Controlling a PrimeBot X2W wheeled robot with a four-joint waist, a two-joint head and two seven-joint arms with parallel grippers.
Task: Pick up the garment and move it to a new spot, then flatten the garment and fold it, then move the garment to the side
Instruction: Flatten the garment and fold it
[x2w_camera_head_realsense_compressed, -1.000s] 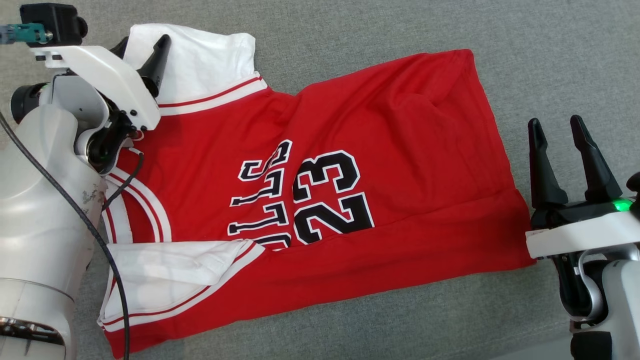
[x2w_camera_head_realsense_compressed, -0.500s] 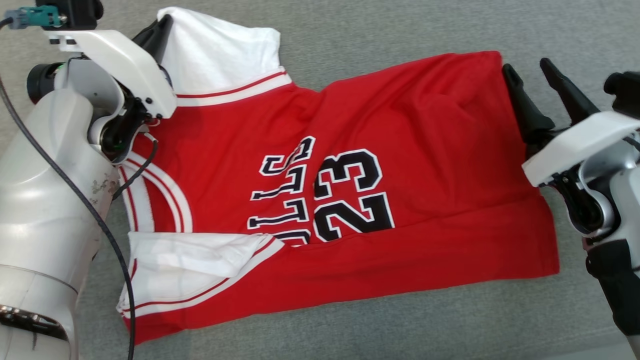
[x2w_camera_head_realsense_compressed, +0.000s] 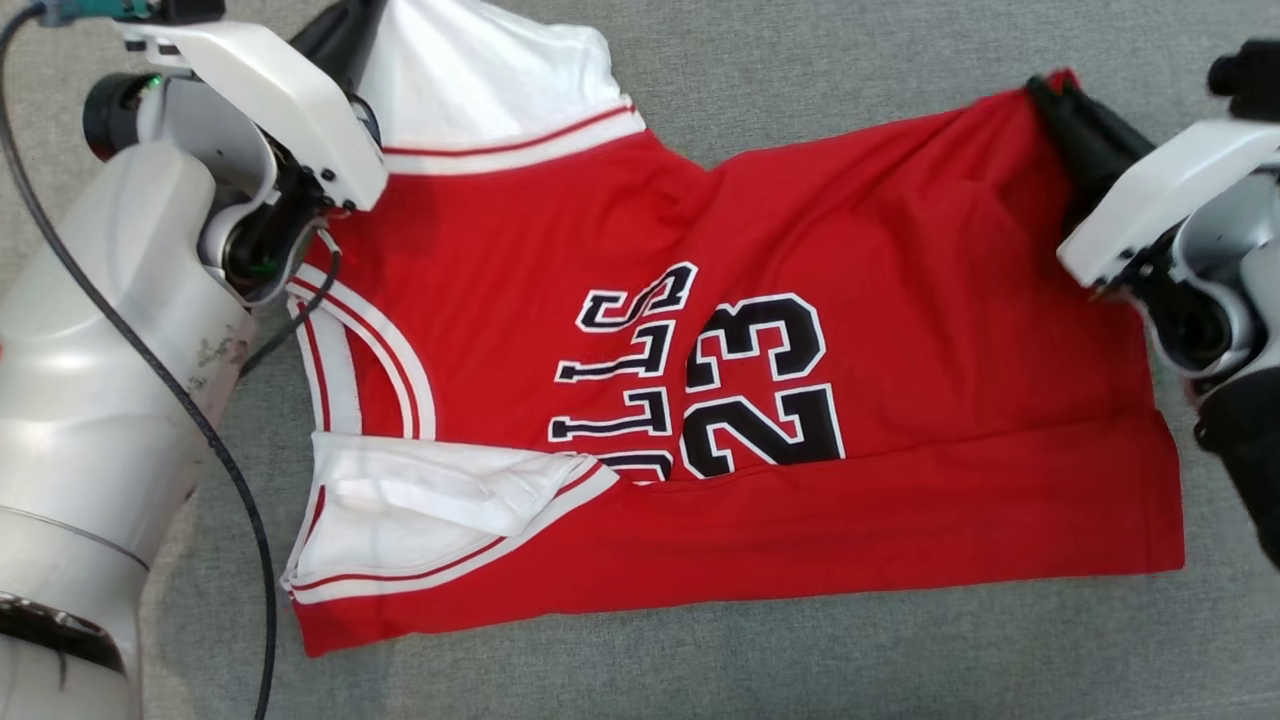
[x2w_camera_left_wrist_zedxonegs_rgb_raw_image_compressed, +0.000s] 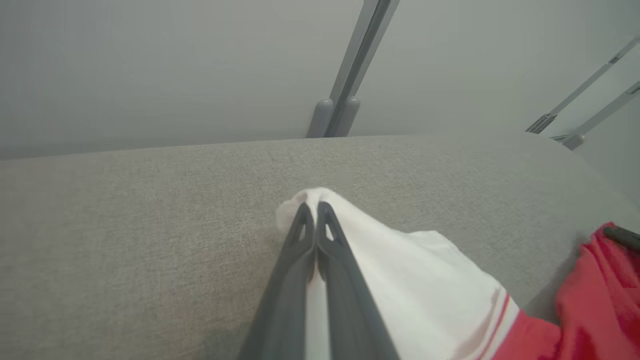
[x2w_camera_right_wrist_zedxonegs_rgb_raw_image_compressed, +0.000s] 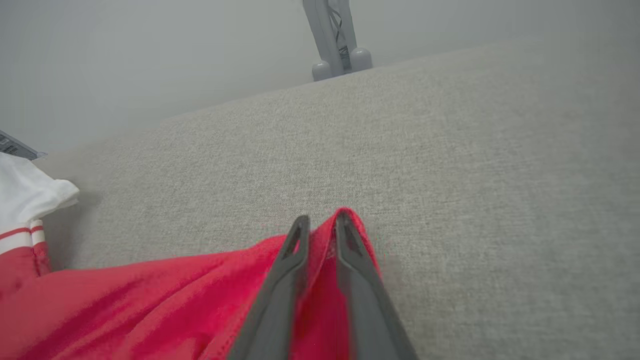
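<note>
A red jersey (x2w_camera_head_realsense_compressed: 800, 230) with white sleeves and black "23" lettering lies spread on the grey cushion (x2w_camera_head_realsense_compressed: 800, 60), its near long edge folded over. My left gripper (x2w_camera_head_realsense_compressed: 345, 30) is shut on the far white sleeve (x2w_camera_head_realsense_compressed: 480, 80); the left wrist view shows its fingers pinching the sleeve tip (x2w_camera_left_wrist_zedxonegs_rgb_raw_image_compressed: 320, 197). At the far right my right gripper (x2w_camera_head_realsense_compressed: 1050, 95) is closing on the far hem corner; in the right wrist view red cloth (x2w_camera_right_wrist_zedxonegs_rgb_raw_image_compressed: 322, 245) sits between its fingers. The near sleeve (x2w_camera_head_realsense_compressed: 420, 510) lies folded on the jersey.
The grey fabric surface (x2w_camera_right_wrist_zedxonegs_rgb_raw_image_compressed: 475, 165) stretches beyond the jersey to its far edge. Past that edge stands a grey metal post (x2w_camera_left_wrist_zedxonegs_rgb_raw_image_compressed: 345, 80), with more metal bars (x2w_camera_left_wrist_zedxonegs_rgb_raw_image_compressed: 585, 100) at the right of the left wrist view.
The right gripper has moved up from the near right side to the far hem corner and is closing on it. The head camera has shifted, so the whole picture slid right.
</note>
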